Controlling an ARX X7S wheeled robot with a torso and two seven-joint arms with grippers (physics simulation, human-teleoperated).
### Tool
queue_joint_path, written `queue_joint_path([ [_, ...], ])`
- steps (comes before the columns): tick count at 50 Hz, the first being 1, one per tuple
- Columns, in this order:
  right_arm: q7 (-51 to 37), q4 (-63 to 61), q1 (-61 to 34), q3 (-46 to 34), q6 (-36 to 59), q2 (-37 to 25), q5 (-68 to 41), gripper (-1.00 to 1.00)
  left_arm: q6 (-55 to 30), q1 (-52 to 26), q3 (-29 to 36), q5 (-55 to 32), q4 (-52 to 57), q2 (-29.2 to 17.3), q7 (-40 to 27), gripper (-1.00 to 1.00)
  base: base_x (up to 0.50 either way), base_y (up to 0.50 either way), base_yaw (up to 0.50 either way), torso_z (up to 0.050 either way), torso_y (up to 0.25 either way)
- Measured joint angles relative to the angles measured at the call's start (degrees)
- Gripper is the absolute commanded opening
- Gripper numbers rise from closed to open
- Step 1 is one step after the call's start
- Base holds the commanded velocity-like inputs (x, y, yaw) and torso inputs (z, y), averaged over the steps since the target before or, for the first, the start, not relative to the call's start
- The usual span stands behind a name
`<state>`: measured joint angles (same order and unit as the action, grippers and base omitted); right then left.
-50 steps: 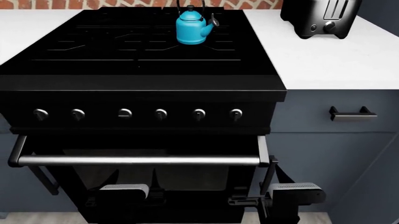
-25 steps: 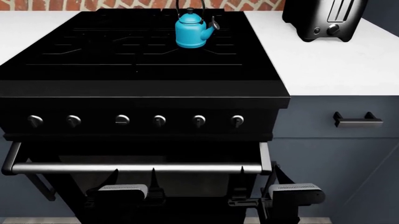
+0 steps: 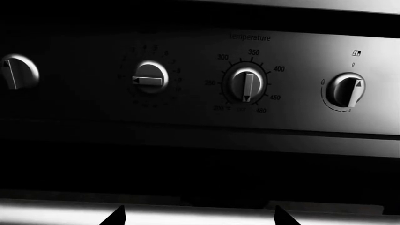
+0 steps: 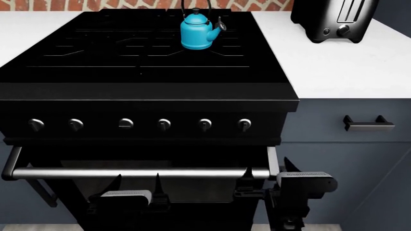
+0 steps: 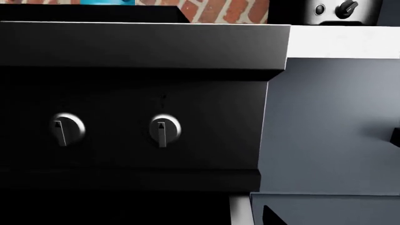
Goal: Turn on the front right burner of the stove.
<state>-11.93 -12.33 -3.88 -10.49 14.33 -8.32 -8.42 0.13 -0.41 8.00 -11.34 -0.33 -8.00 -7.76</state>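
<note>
The stove (image 4: 147, 67) fills the left and centre of the head view, its 6 knobs (image 4: 126, 123) in a row across the front panel above the oven-door bar (image 4: 138, 173). A blue kettle (image 4: 198, 30) sits on the grates at upper centre. At lower left the left gripper (image 4: 138, 185) hangs just below the bar, its 2 fingertips spread apart and holding nothing. At lower right the right gripper (image 4: 260, 195) sits beside the bar's right end; I cannot tell how far it is open. A toaster (image 4: 334, 19) stands on the white counter (image 4: 340, 67) at upper right.
</note>
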Motion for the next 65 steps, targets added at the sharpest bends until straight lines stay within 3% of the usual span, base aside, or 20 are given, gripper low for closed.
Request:
queue_joint_path([
  [19,-1.85,0.41,-9.68,-0.02,13.45,0.51,-2.30,1.00,0.05,-0.42,0.60,-1.02,-0.50,-0.55,-0.62,1.00,0.00,0.00,0.00,0.000,0.000],
  [65,-4.03,12.73,-22.55,-2.65,15.40,1.95,-3.26,1.00,0.57,-0.91,2.07,-2.86,-1.12,-1.80,-1.79,1.00,0.00,0.00,0.00,0.000,0.000],
])
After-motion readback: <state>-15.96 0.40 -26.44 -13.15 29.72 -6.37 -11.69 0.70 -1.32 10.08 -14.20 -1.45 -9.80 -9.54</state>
